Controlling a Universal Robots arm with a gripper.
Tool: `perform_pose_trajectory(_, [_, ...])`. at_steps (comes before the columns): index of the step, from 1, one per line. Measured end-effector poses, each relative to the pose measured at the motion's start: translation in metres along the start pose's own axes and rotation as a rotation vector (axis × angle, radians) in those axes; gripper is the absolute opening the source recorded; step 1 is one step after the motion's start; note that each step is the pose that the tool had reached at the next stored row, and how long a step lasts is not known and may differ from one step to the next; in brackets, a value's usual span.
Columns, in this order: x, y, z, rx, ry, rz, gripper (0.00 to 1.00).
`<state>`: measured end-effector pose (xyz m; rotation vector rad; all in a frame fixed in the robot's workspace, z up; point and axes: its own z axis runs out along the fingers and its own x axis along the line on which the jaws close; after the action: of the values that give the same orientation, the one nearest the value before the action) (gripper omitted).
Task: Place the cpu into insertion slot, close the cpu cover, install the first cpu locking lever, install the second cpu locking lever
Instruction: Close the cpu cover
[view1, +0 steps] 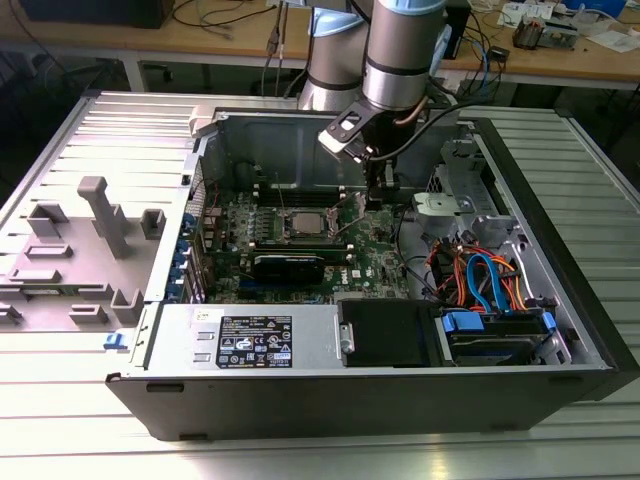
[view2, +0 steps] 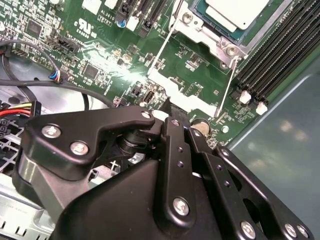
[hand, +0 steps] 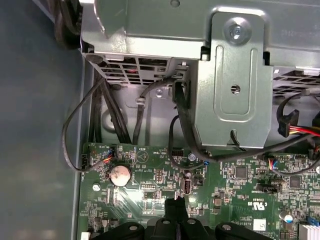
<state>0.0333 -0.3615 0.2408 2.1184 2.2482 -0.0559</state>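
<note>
Grey ribbed tabletop (view1: 60, 400) carries an open computer case (view1: 560, 290). Inside, the cpu (view1: 303, 222) lies flat in the insertion slot (view1: 287, 226), near the middle of the green board (view1: 380, 265), ready to be locked in. Two thin levers (view2: 161, 50) stick up, unlocked. The gripper (view1: 375, 195), fingers (hand: 176, 204) pressed together with nothing between them, hangs low just beside the slot.

The arm (view1: 400, 50) reaches steeply down, its jaws pointing downward and closed together.
</note>
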Motion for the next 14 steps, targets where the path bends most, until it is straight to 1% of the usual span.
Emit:
perform_pose_trajectory(7, [0.0000, -0.0003, 0.0000, 0.0000, -0.0001, 0.000, 0.11])
perform_pose_trajectory(14, [0.0002, -0.0040, -0.0001, -0.0001, -0.0001, 0.000, 0.11])
